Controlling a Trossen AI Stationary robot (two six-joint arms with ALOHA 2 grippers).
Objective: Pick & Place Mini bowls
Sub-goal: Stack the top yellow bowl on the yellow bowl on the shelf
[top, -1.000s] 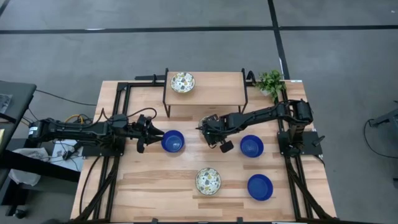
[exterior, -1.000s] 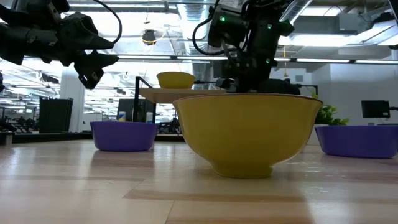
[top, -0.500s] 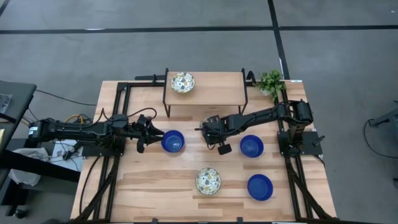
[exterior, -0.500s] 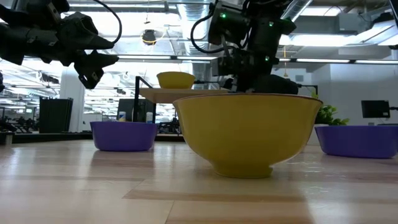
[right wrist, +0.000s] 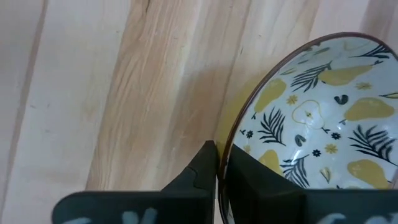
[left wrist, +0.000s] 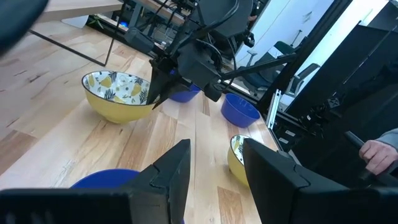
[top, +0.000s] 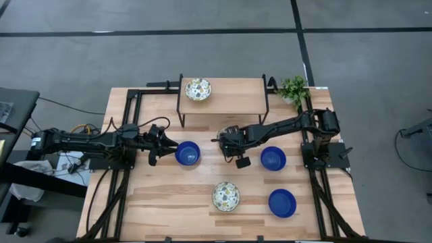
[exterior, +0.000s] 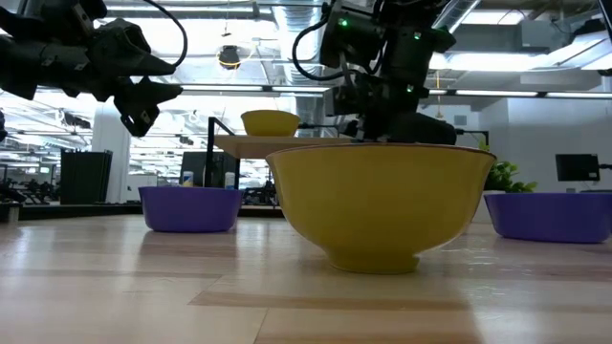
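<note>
Pinching the rim of a patterned bowl [right wrist: 311,106] between its fingers, our right gripper [right wrist: 217,154] is working mid-table [top: 169,196], just in front of the rack [top: 233,91]. A blue bowl [top: 273,158] is sitting close under that arm. A front bowl [exterior: 378,205] is blocking our low view of the grip. Our left gripper [left wrist: 214,149] is hovering with fingers spread, empty, beside the left blue bowl [top: 187,153]. A rack bowl [top: 198,89] is resting up top.

no readable text, labels, brands or numbers anywhere
</note>
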